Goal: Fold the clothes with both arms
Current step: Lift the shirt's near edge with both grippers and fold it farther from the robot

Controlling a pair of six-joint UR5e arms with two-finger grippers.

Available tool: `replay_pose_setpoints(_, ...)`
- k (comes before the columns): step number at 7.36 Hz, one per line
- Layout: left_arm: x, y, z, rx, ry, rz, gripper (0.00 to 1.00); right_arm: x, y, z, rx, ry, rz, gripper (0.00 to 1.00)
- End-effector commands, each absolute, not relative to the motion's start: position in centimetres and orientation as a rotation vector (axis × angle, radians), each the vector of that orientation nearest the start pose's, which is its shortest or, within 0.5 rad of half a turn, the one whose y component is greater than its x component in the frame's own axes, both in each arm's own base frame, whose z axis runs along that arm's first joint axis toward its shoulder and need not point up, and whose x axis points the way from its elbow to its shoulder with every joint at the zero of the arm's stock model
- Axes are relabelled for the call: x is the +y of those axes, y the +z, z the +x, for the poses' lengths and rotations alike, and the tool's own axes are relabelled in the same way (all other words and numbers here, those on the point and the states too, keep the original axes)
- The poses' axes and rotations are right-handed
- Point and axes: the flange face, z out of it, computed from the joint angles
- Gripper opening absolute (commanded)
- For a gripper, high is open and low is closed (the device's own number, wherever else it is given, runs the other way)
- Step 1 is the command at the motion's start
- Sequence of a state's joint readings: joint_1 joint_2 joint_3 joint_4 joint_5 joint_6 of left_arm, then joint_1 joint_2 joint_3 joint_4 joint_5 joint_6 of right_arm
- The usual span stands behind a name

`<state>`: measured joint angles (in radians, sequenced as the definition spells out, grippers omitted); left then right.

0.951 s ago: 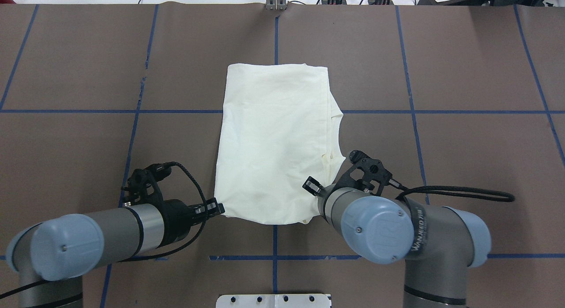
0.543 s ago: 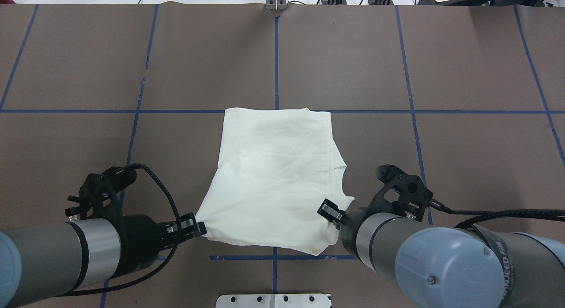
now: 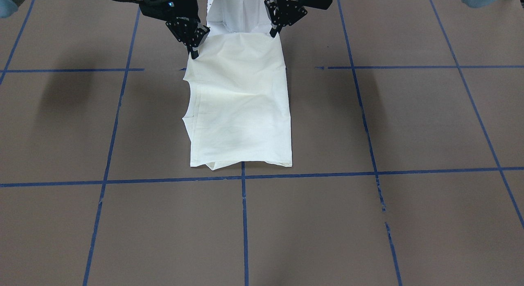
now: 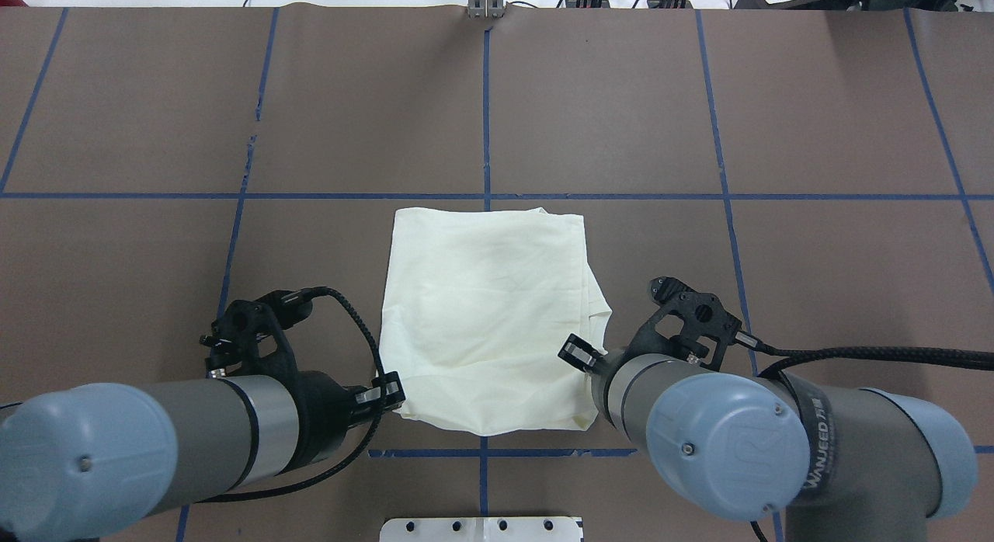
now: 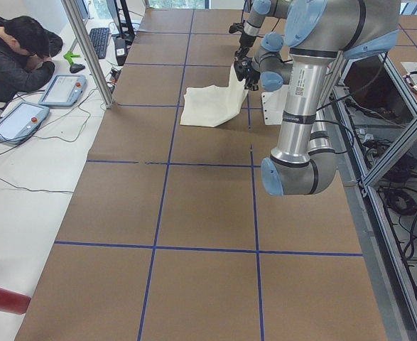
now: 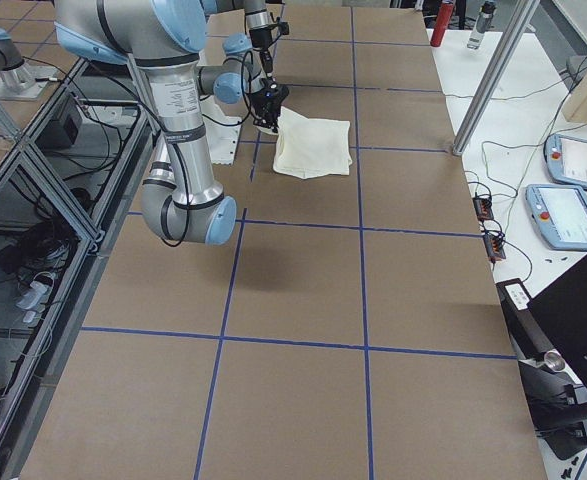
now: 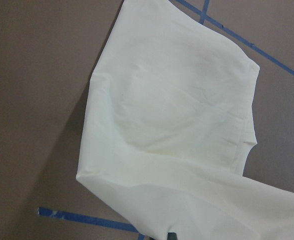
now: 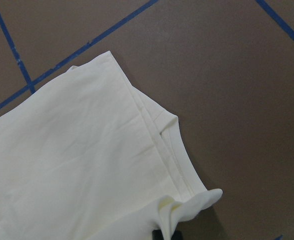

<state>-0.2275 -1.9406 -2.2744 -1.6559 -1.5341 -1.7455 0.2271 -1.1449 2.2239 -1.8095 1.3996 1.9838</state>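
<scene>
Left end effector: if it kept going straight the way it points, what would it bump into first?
The left end effector pinches a near corner of the cream T-shirt, so cloth comes first. It tilts downward, so past that probably the brown table beneath, though depth is unclear.

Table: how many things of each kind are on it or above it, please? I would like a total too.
T-shirt: 1
Robot arms: 2, left arm and right arm
Grippers: 2, left gripper and right gripper
White base plate: 1
Total: 6
</scene>
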Motion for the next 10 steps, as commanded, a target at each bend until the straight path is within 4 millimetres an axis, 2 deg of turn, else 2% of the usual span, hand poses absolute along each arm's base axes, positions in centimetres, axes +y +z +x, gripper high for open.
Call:
replay_pose_setpoints(1, -27.4, 17.2, 44.3, 1.11, -0.388, 0.125, 0.0, -29.9, 21.8, -48.2, -0.86, 0.703, 0.121, 0.0)
replay_pose_setpoints(3, -31.5, 17.3, 45.6, 1.07, -0.401, 0.183, 0.0, -33.3, 22.0, -49.8, -0.828, 0.716, 0.156, 0.0)
replay_pose_setpoints(6, -37.9, 18.9, 47.3, 0.975, -0.41, 0.263, 0.0, -36.1, 24.5, -51.1, -0.756, 0.728, 0.18, 0.0)
replay_pose_setpoints(8, -40.4, 18.9, 49.8, 0.935, -0.414, 0.271, 0.0, -38.7, 24.2, -53.0, -0.727, 0.743, 0.181, 0.0)
replay_pose_setpoints(9, -40.9, 19.2, 50.7, 0.922, -0.402, 0.28, 0.0, -39.5, 24.4, -53.7, -0.712, 0.737, 0.171, 0.0)
replay_pose_setpoints(10, -41.5, 19.9, 51.5, 0.924, -0.392, 0.287, 0.0, -40.8, 25.5, -54.7, -0.748, 0.744, 0.179, 0.0)
